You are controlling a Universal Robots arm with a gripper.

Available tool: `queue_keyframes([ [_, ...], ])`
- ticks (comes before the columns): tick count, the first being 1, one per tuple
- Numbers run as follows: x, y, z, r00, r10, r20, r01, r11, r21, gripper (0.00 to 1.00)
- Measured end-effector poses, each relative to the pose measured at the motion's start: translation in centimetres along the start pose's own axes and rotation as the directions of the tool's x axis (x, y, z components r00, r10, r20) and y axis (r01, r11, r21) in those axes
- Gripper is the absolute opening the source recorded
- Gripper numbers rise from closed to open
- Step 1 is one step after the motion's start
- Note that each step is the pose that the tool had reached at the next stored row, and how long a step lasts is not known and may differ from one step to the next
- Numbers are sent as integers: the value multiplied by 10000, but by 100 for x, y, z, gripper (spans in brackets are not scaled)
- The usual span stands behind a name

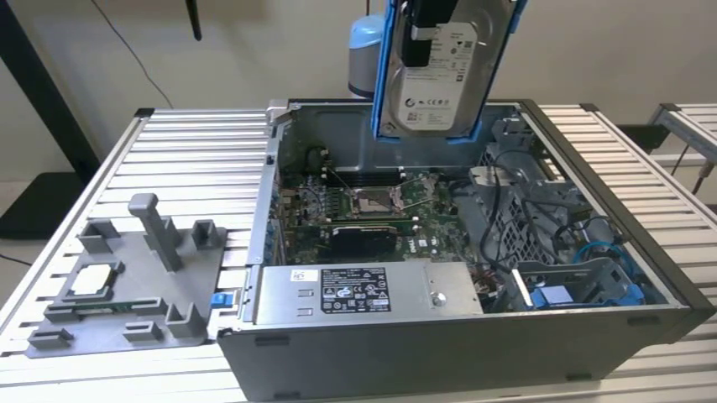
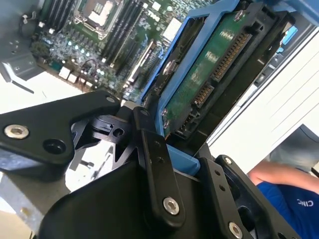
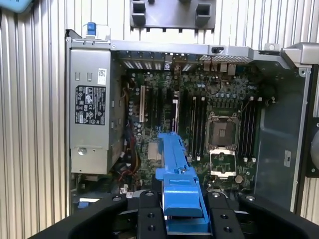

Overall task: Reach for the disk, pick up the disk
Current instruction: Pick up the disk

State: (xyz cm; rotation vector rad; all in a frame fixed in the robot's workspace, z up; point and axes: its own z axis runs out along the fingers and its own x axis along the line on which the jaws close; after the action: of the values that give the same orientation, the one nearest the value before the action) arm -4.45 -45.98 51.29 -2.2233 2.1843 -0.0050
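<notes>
A: What's the largest thing we see?
B: The slatted metal desk (image 1: 168, 151), and on it the open computer case (image 1: 471, 353) with its motherboard (image 3: 199, 99) exposed.

A: What sits inside the case?
B: The long grey power supply box (image 1: 364, 290) along one wall, and an empty processor socket (image 3: 222, 134) on the board. A grey fixture (image 1: 129, 285) lies on the desk toward the exterior view's left, beside the case.

A: And the disk?
B: The disk (image 1: 442, 75) hangs upright in the air above the case, touching nothing below, its blue bracket (image 3: 177, 179) framing it.

A: The end effector?
B: We see the end effector (image 2: 172, 164) closed around the bracket's end, its black fingers (image 2: 154, 169) pressing either side and carrying the disk.
</notes>
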Motion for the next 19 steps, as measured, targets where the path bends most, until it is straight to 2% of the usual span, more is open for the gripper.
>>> queue_keyframes([
  [3, 115, 3, 27, 10000, 1, 1, -1, 10000, 29, 0],
  [8, 288, 7, 77, 10000, 1, -3, -1, 9999, 156, 0],
  [15, 500, 12, 125, 10000, -3, -7, 3, 9991, 433, 0],
  [19, 590, 14, 149, 10000, -4, -27, 6, 9981, 623, 0],
])
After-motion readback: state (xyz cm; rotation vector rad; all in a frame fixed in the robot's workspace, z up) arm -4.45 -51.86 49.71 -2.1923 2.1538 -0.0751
